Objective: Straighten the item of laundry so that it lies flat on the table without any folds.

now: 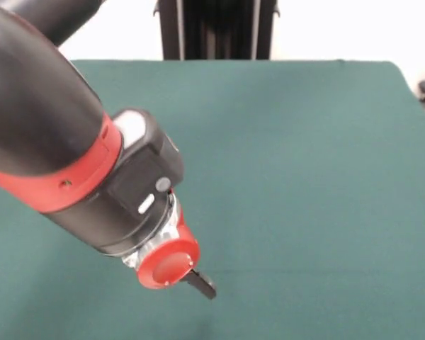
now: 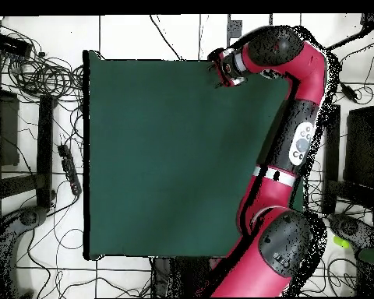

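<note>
Front view: fingers (image 1: 202, 283) above table (image 1: 304, 177)

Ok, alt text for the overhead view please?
A red and black robot arm reaches along one side of a dark green table, its gripper over the far edge. No towel shows on the cloth. Cables lie on the white floor around the table.

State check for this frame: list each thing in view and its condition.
table: covered in dark green cloth, lying smooth.
towel: not seen in either view.
arm: stretched out to the table's far edge.
hand: well above the cloth, holding nothing visible.
</note>
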{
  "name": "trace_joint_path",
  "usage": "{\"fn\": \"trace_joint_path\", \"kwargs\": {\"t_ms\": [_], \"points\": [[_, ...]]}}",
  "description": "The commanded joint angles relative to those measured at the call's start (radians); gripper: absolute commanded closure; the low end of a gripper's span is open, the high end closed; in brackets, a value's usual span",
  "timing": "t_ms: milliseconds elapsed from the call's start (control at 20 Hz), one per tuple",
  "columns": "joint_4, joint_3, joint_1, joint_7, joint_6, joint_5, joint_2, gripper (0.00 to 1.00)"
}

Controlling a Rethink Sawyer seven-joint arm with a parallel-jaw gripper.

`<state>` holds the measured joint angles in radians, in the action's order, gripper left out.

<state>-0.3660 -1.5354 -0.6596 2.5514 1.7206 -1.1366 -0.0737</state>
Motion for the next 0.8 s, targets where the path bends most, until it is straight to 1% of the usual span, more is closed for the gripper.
{"fn": "trace_joint_path", "kwargs": {"t_ms": [50,200,250,400,550,650,700,750,800], "points": [[-0.261,0.255,-0.056,0.091,-0.297,0.11,-0.067,0.0],[-0.38,0.32,-0.126,-0.035,-0.418,0.148,-0.124,0.0],[-0.408,0.345,-0.141,-0.067,-0.453,0.148,-0.134,0.0],[-0.452,0.394,-0.174,-0.201,-0.493,0.17,-0.168,0.0],[-0.524,0.454,-0.209,-0.247,-0.657,0.145,-0.181,0.0],[-0.574,0.497,-0.223,-0.251,-0.747,0.132,-0.177,0.0],[-0.59,0.516,-0.226,-0.279,-0.765,0.134,-0.174,0.0],[-0.597,0.53,-0.225,-0.314,-0.758,0.142,-0.172,0.0],[-0.596,0.544,-0.218,-0.342,-0.721,0.155,-0.168,0.0]]}}
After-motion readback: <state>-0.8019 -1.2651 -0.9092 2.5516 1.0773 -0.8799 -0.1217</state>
